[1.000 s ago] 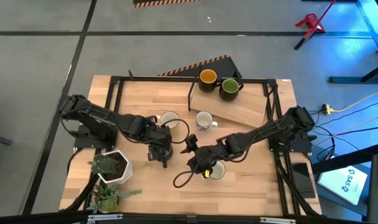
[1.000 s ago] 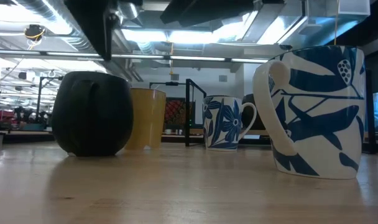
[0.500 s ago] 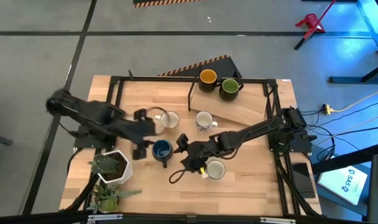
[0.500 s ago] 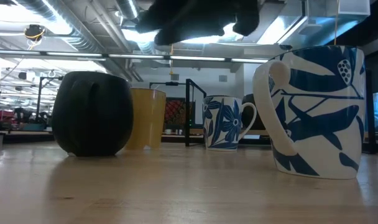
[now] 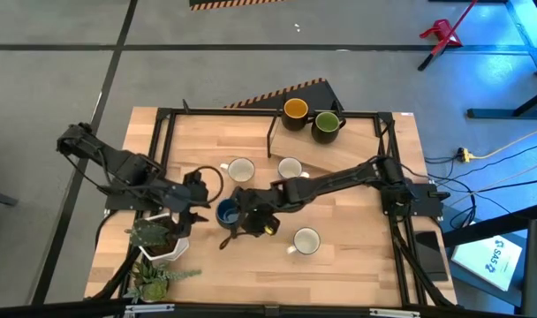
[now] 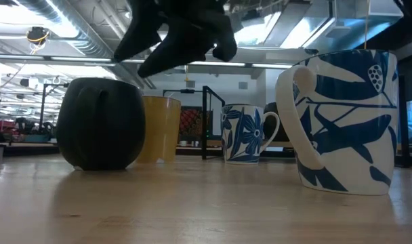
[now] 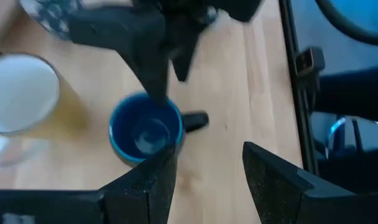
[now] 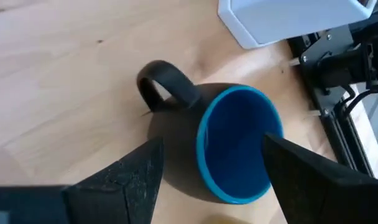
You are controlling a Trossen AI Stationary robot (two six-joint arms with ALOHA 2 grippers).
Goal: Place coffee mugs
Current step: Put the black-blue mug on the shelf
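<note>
flanking the blue mug, both claws gape, plant pot near.

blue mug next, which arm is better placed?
Right, probably. Its end effector sits beside the blue mug, open fingers either side of the rim in the right wrist view. The left end effector is open too, but set back toward the plant pot.

Six coffee mugs: three white, one blue-lined dark, one yellow-lined dark, one olive green; one white plant pot; two arms
</note>
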